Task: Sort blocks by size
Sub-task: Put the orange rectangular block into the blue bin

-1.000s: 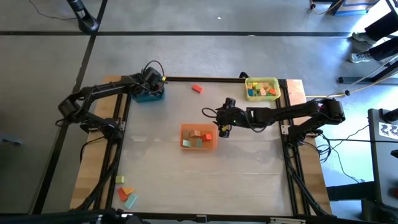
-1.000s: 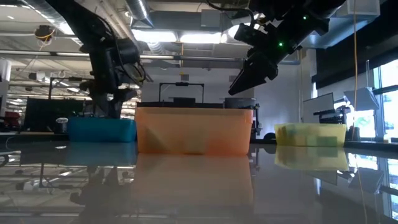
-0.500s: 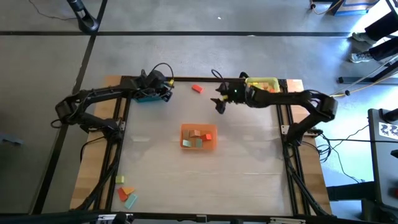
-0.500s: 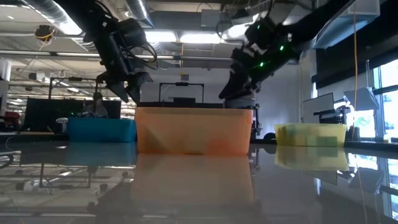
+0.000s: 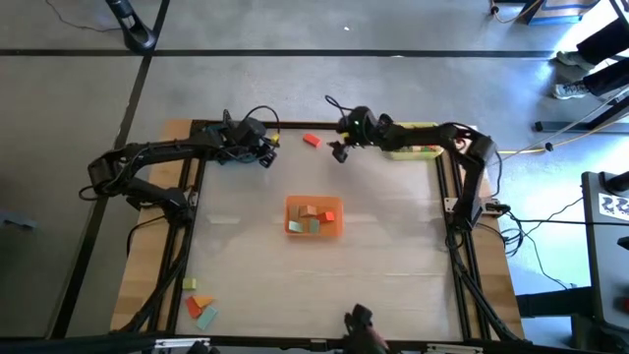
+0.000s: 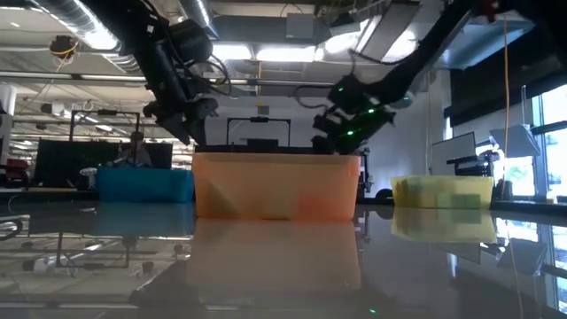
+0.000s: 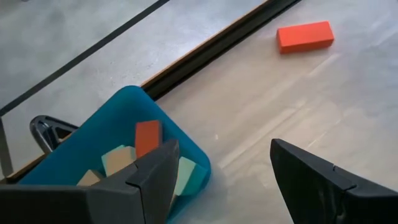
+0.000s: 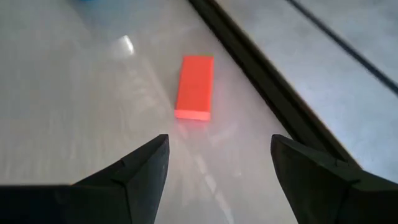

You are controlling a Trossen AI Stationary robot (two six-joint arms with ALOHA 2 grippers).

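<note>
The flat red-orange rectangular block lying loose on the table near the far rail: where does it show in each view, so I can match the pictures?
High view: the flat red-orange rectangular block lies at the table's far edge, between the two arms.
Low view: not visible; the orange tray blocks that part of the table.
Left wrist view: upper right.
Right wrist view: upper centre.
Shared landmark: the dark rail along the table's far edge runs close beside the block.

loose block (image 5: 312, 140) between both tools, far edge | blocks in centre tray (image 5: 338, 230)

Left pincer (image 5: 267, 157) and right pincer (image 5: 339, 153) both open, empty, mid-air.
</note>
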